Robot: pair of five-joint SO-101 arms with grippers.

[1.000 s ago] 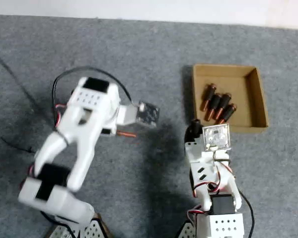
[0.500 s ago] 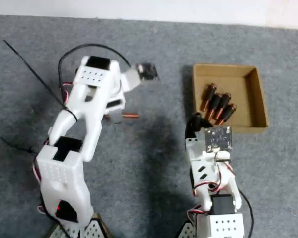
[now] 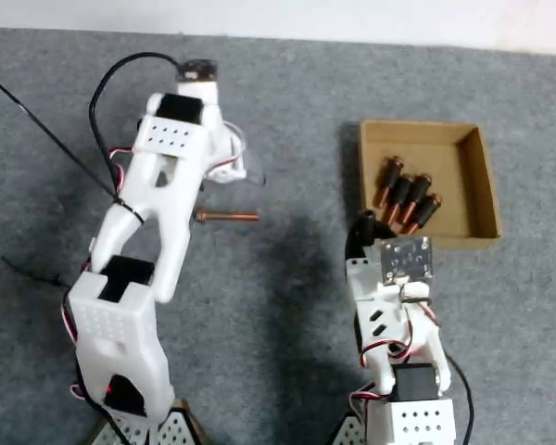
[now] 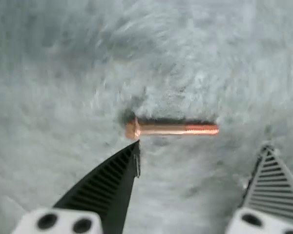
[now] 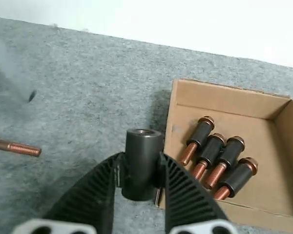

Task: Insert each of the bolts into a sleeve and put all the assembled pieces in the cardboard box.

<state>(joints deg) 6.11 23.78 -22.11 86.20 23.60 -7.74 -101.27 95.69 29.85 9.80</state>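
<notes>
Copper bolt [image 3: 227, 216] lies flat, threads toward box [image 3: 445, 153], near open left claw [image 4: 201, 148]; right claw [image 5: 140, 161] grips upright sleeve [image 5: 143, 144].

The loose bolt [image 3: 227, 216] lay on the table [image 3: 287, 324] well left of the cardboard box [image 3: 445, 153], just ahead of my left gripper [image 4: 201, 145]. Four assembled pieces [image 3: 406, 199] lay side by side in the box, and my right gripper [image 5: 140, 165] held the sleeve [image 5: 142, 156] upright near its front-left corner.

A robotics lab bench: grey felt mat [image 3: 296, 306] under left arm [image 3: 157, 213] and right arm [image 3: 394, 315].
</notes>
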